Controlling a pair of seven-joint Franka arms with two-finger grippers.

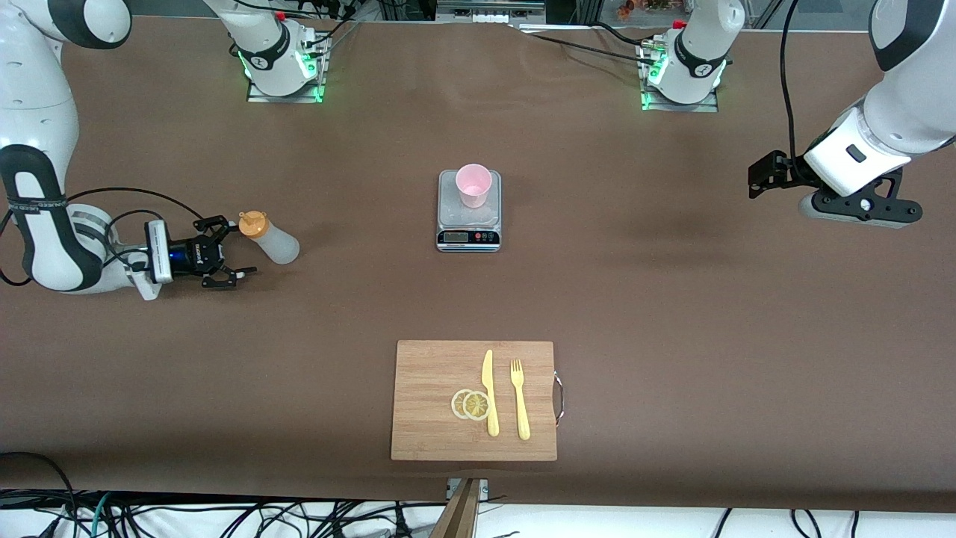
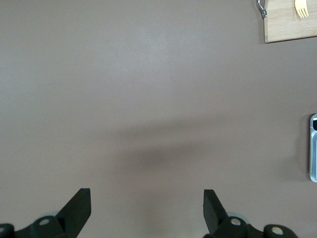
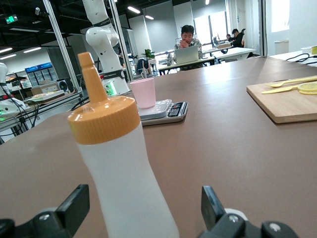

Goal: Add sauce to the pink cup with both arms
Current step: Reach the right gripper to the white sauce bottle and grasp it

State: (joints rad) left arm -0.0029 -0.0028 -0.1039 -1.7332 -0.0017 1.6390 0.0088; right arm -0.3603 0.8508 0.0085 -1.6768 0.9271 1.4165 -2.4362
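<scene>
The sauce bottle (image 1: 270,237) stands upright on the table toward the right arm's end, orange cap on top; it fills the right wrist view (image 3: 119,163). My right gripper (image 1: 237,247) is low at the bottle, open, with the bottle's body just ahead of its fingers (image 3: 143,203) and not gripped. The pink cup (image 1: 473,184) stands on a small kitchen scale (image 1: 468,224) at the table's middle, also in the right wrist view (image 3: 143,92). My left gripper (image 1: 859,208) waits up in the air over the left arm's end, open and empty (image 2: 146,198).
A wooden cutting board (image 1: 474,400) lies nearer the front camera than the scale, with a yellow knife (image 1: 490,392), a yellow fork (image 1: 520,400) and lemon slices (image 1: 470,404) on it. The board's corner (image 2: 292,22) and the scale's edge (image 2: 313,148) show in the left wrist view.
</scene>
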